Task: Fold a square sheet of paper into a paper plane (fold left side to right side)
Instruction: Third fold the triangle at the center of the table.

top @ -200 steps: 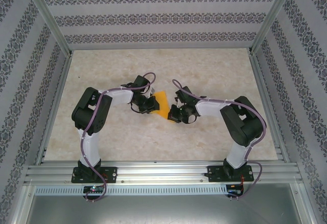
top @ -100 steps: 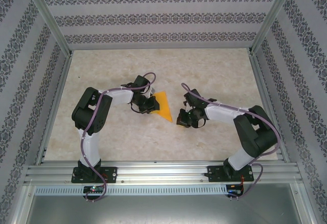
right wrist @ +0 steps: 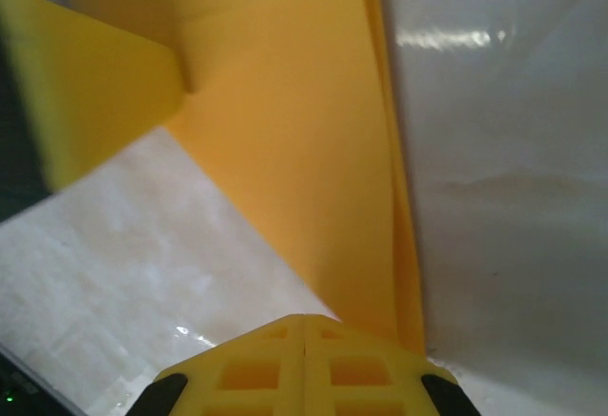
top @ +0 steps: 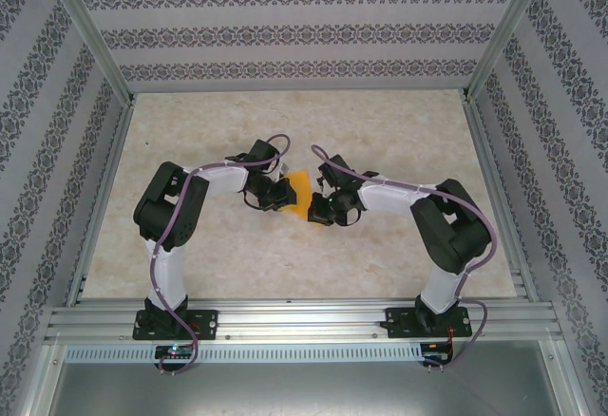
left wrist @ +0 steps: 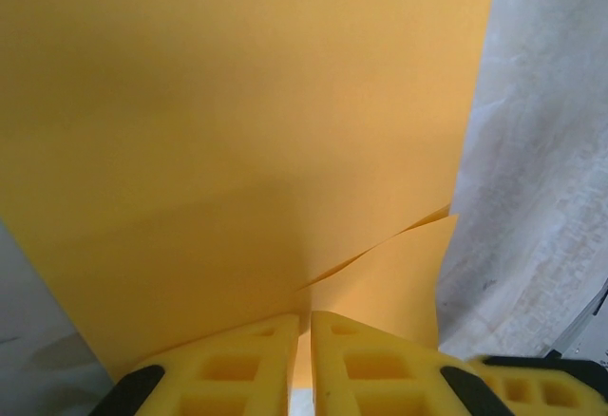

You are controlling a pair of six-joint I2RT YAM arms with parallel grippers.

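The orange sheet of paper [top: 300,186] lies mid-table, folded into a pointed wedge with layered edges. My left gripper [top: 282,194] is on its left side. In the left wrist view the paper [left wrist: 237,131] rises just ahead, and the left gripper [left wrist: 311,316] is slightly open at its lower edge, with a flap splitting off to the right. My right gripper [top: 321,212] is shut, at the paper's near point. In the right wrist view its closed tips [right wrist: 304,319] rest on the table against the narrow end of the paper [right wrist: 294,169]. A left finger [right wrist: 95,84] shows at upper left there.
The pale marbled tabletop [top: 380,131] is walled in by patterned panels and metal posts. An aluminium rail [top: 304,321] runs along the near edge, where both arm bases stand.
The right gripper drew back to the right half a second ago and has returned to the paper's near point. The left gripper has kept its place.
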